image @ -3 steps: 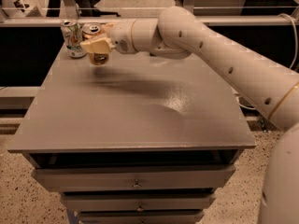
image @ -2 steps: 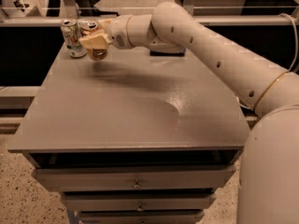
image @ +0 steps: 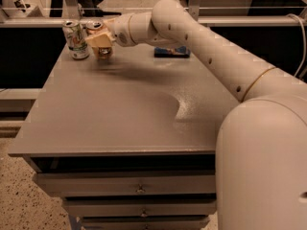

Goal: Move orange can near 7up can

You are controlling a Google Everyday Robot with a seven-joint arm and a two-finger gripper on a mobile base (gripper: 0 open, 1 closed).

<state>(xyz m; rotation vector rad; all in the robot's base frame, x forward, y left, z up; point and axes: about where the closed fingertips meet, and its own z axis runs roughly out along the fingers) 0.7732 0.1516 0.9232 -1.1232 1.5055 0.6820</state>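
Observation:
The 7up can [image: 75,40], white and silver with green markings, stands upright at the far left corner of the grey table [image: 124,114]. The orange can [image: 102,51] is just to its right, close to it but apart, with its silver top [image: 94,25] showing above the fingers. My gripper [image: 100,40] is shut around the orange can's middle and hides most of its side. The can's base is at or just above the tabletop; I cannot tell which.
A flat blue object [image: 171,51] lies at the table's back, partly behind my arm. My arm [image: 206,47] crosses from the right foreground to the far left corner. Drawers [image: 139,188] are below the table's front edge. A rail runs behind the table.
The gripper with the orange can has stayed beside the 7up can, a touch nearer to it. The arm's elbow and shoulder have swung closer to the camera.

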